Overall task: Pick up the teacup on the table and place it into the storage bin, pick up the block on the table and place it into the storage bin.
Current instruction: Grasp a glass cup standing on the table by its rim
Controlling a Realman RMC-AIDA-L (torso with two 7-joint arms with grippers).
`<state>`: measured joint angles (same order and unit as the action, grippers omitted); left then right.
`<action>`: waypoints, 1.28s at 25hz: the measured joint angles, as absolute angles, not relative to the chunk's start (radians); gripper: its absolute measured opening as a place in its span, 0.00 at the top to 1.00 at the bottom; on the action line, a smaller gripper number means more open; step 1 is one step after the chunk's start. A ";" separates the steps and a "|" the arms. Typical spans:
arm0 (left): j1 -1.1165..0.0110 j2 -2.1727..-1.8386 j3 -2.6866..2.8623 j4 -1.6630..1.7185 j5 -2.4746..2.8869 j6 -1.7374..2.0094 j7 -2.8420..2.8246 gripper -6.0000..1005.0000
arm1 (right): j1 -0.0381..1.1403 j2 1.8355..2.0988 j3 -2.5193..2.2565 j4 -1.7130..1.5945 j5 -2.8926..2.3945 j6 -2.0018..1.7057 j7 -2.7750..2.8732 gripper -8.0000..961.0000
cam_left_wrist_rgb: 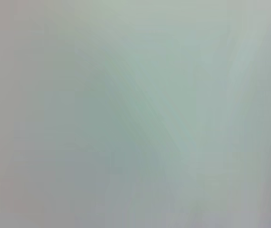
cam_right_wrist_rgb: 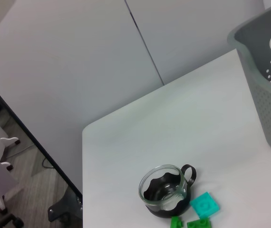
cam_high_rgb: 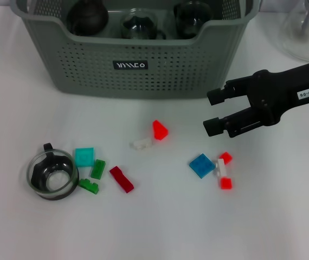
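Head view shows the storage bin [cam_high_rgb: 138, 59] at the far side of the white table [cam_high_rgb: 160, 227], already holding dark glass vessels. Right gripper [cam_high_rgb: 213, 112] hangs in front of the bin's near right corner, fingers parted with nothing between them. The teacup [cam_high_rgb: 52, 174] stands upright at the near left, well apart from those fingers, with nearly all the loose blocks lying in between. A teal block [cam_high_rgb: 84, 157] and two green blocks [cam_high_rgb: 94, 177] sit just beside the cup, so a wide approach risks scattering them or pinching one against the glass; the rounded glass wall could also slip from a shallow grip. Closest to the fingers are the blue block [cam_high_rgb: 201, 165] and the red block [cam_high_rgb: 160, 130], both below and nearer the robot than the open tips. Left gripper is out of sight; its wrist view gives only a pale blur
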<state>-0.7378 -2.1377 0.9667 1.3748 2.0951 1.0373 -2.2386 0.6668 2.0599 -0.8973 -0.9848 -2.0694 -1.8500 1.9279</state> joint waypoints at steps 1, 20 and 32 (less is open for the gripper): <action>-0.710 -2.139 0.959 1.393 2.018 1.079 -2.183 0.13 | 0.667 2.060 -0.897 -0.985 -2.069 -1.850 1.927 0.02; -0.507 -2.059 0.696 1.388 1.863 1.866 -1.927 0.14 | 0.660 2.058 -0.878 -0.976 -2.069 -1.843 1.917 0.02; -0.465 -2.059 0.660 1.408 2.230 1.994 -1.970 0.14 | 0.667 2.059 -0.868 -0.976 -2.069 -1.842 1.915 0.02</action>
